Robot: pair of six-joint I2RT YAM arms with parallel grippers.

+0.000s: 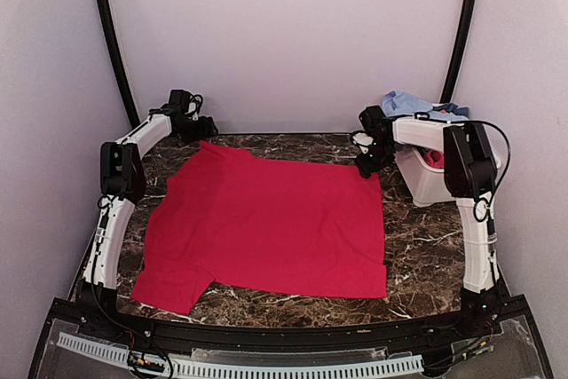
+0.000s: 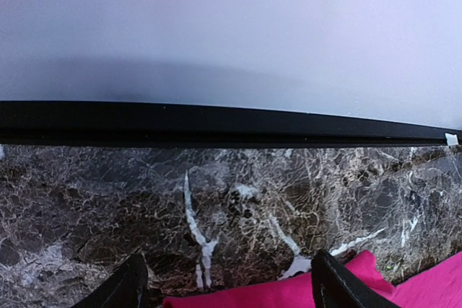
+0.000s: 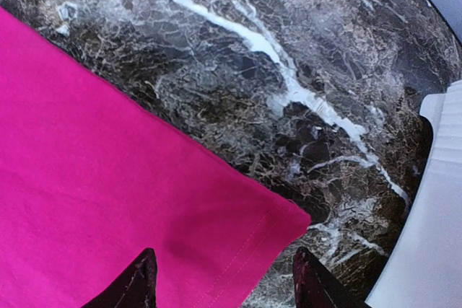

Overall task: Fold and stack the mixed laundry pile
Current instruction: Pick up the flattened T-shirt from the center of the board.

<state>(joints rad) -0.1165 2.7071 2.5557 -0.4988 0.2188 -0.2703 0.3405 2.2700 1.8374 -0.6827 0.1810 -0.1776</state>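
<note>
Red shirt (image 1: 266, 219) lies flat — corner beneath the right hand (image 3: 224, 256).

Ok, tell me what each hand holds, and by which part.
Nothing held: left hand and right hand both stand open at far corners of the red shirt.

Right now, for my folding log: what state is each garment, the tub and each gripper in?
red T-shirt: spread flat, unfolded
white tub: upright, holding laundry
light-blue shirt: bunched on top of it
pink-red piece: crumpled inside the tub
left gripper: open at the T-shirt's far left edge
right gripper: open over its far right corner
</note>
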